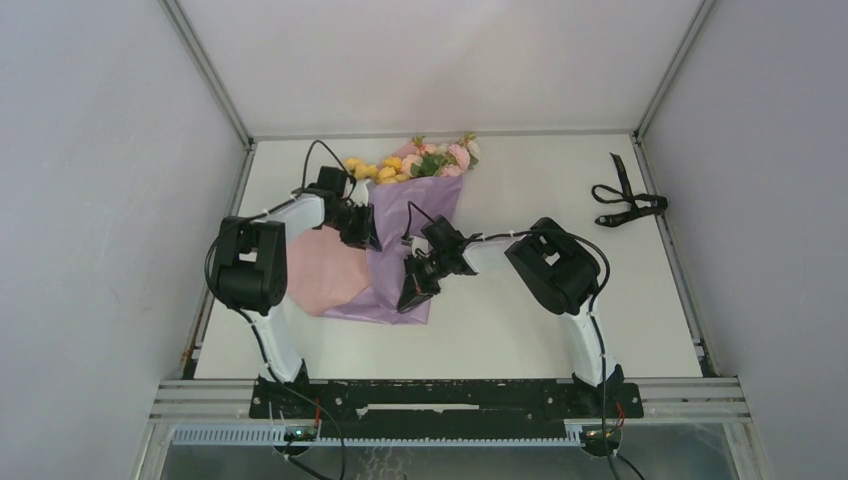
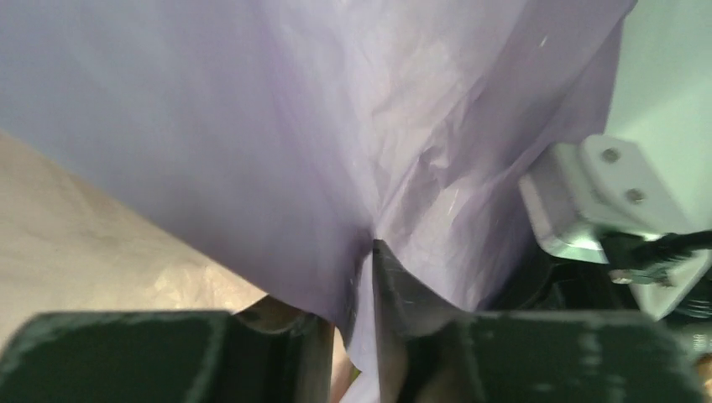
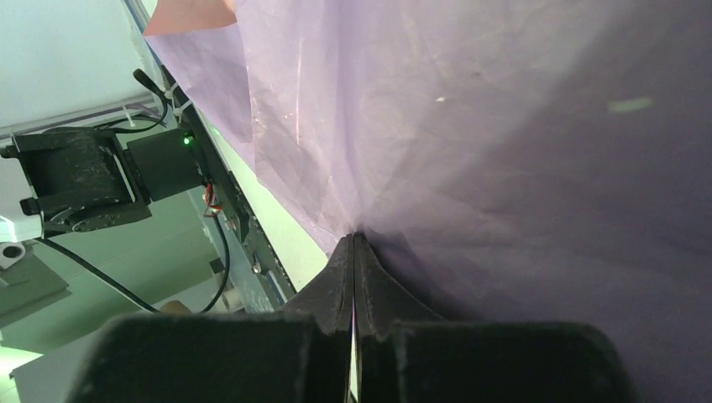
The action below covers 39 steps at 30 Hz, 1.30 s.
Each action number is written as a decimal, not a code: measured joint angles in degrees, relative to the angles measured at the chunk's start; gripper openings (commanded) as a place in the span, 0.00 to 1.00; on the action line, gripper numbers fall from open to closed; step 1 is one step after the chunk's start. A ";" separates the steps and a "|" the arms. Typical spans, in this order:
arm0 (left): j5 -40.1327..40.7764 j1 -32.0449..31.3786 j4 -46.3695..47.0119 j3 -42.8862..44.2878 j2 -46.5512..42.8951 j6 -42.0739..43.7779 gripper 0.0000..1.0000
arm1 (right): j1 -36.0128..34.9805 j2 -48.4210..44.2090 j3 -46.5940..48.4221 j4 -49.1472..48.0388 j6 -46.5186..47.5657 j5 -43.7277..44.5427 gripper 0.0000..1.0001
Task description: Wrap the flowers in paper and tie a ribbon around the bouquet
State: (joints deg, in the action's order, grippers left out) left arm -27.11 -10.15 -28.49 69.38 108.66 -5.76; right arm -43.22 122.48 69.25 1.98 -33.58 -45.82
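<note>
The flowers (image 1: 418, 160), pink, yellow and white, lie at the far middle of the table with their stems hidden under the paper (image 1: 412, 235). The paper is folded lilac side up over them, and its pink face (image 1: 322, 268) spreads out to the left. My left gripper (image 1: 368, 238) sits at the fold's left edge. Its jaws stand a little apart, with lilac paper (image 2: 277, 143) draped over one finger and hanging in the narrow gap (image 2: 363, 262). My right gripper (image 1: 410, 298) is at the paper's near end, pinched shut on the sheet (image 3: 353, 238). The black ribbon (image 1: 630, 203) lies looped at the far right.
White walls and metal rails (image 1: 690, 290) close in the table on three sides. A black mounting bar (image 1: 440, 395) runs along the near edge. The right arm's white wrist housing (image 2: 604, 197) is close beside my left gripper.
</note>
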 measured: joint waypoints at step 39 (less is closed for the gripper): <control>-13.77 25.83 -20.28 1.55 -1.53 3.54 0.00 | 0.28 -0.66 0.37 2.10 -0.92 2.05 0.00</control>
State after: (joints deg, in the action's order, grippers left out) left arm -40.88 15.68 -48.77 70.94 107.13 -2.22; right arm -42.94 121.82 69.63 4.08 -34.50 -43.77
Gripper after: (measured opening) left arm 0.210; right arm 0.005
